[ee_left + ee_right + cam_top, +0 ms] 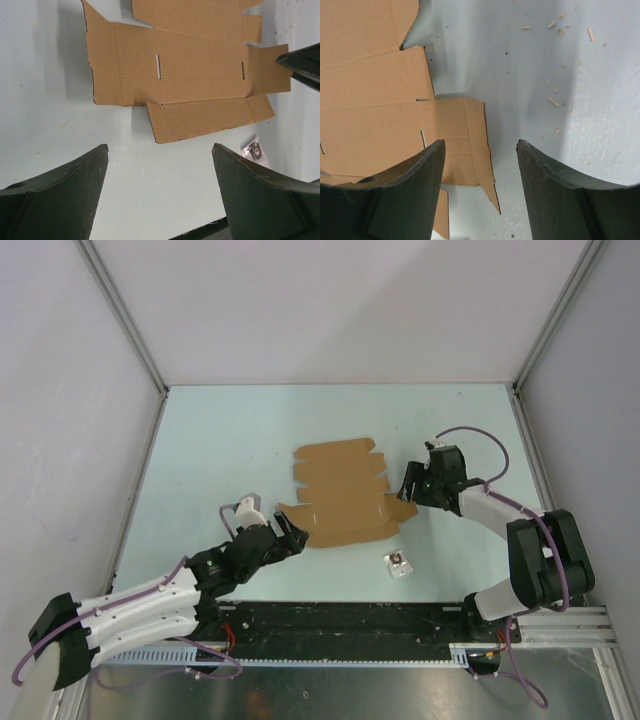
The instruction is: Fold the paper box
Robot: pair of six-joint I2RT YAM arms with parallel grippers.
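The paper box point(340, 495) lies flat on the pale table as a brown die-cut sheet with flaps. My left gripper point(290, 538) is open and empty at the sheet's near left corner. In the left wrist view the sheet point(200, 75) lies ahead of the open gripper point(160, 146), with bare table between the fingers. My right gripper point(408, 485) is open at the sheet's right flap. In the right wrist view the flap's edge point(477, 145) lies between the open fingers of the gripper point(480, 142); whether they touch it I cannot tell.
A tiny white-grey square object point(397, 563) lies near the sheet's near right corner and also shows in the left wrist view point(254, 150). Small crumbs point(555, 100) are scattered right of the flap. Walls and metal posts enclose the table point(220, 430).
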